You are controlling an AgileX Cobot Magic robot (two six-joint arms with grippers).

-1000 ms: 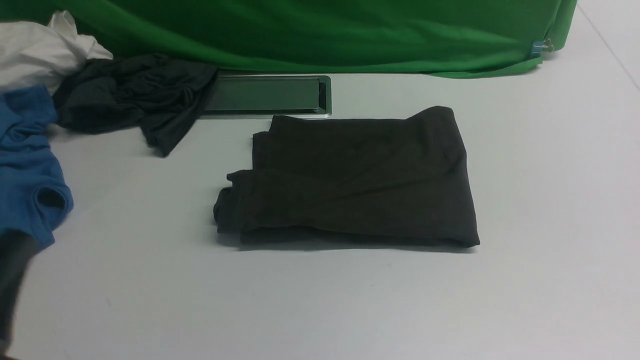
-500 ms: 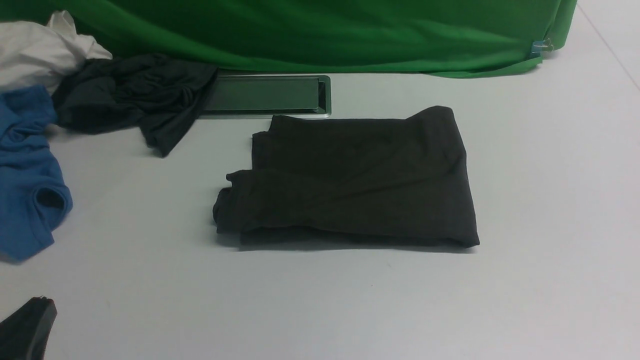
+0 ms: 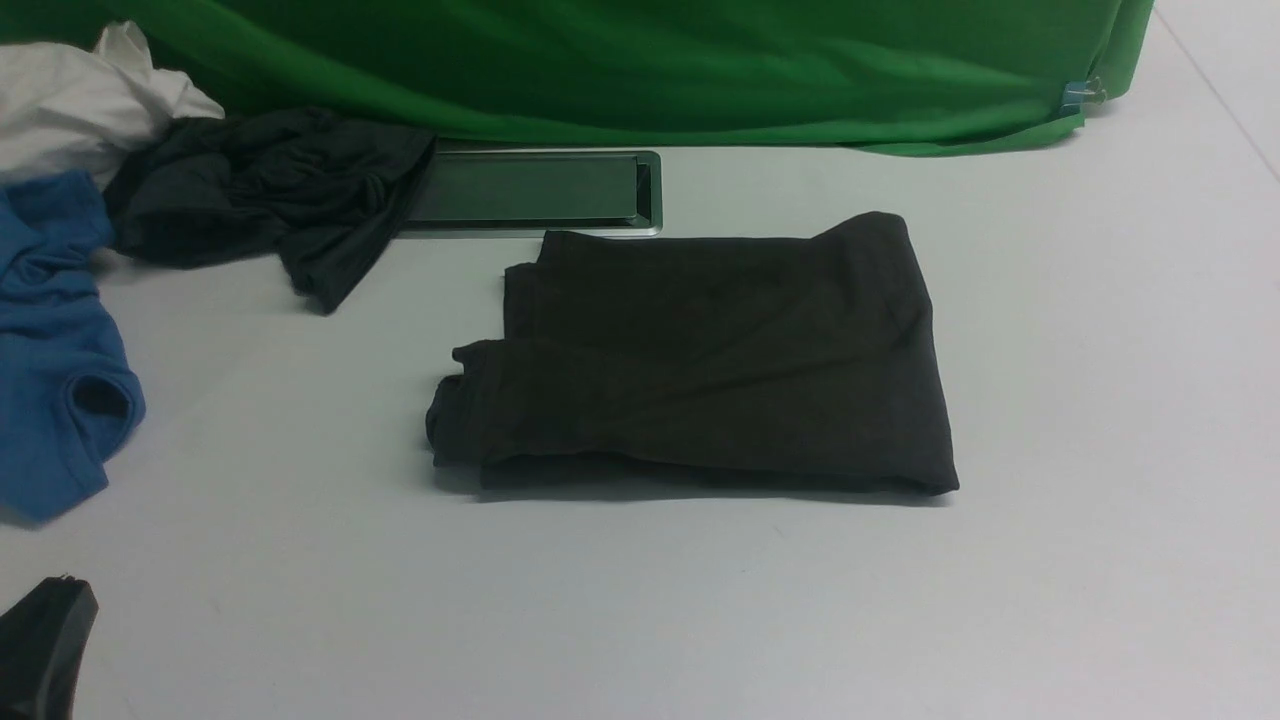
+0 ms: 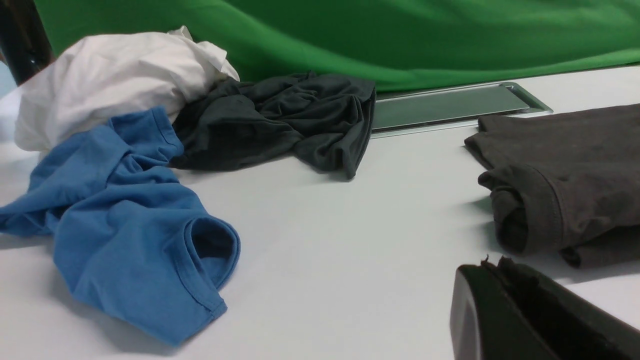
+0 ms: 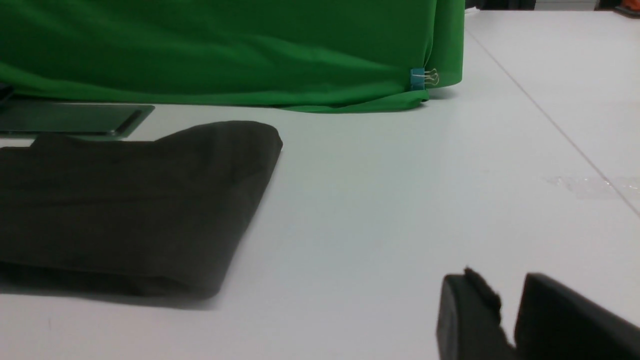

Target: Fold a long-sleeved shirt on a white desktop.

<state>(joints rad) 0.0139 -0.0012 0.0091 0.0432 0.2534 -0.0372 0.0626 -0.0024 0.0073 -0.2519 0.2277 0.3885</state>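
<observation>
**Folded shirt lay between two empty end effectors**

We found the left end effector (image 4: 492, 267) low over the white worktop (image 3: 1100, 400) at its near left corner, its jaws pressed together on nothing. Beyond it, towards the backdrop, lay the blue shirt (image 3: 50, 380), and past that a crumpled white garment (image 3: 80, 100) touching a smaller dark grey garment (image 3: 260, 190) that draped over the end of the grey cable slot (image 3: 530, 190). To the right of the left end effector, well apart from it, the long-sleeved shirt (image 3: 710, 360) rested folded into a flat rectangle, its far edge just beside the slot. We saw the right end effector (image 5: 507, 295) farther right again, clear of the shirt's folded corner, its jaws parted by a narrow gap and empty. The green cloth backdrop (image 3: 640, 60) hung behind everything.
</observation>
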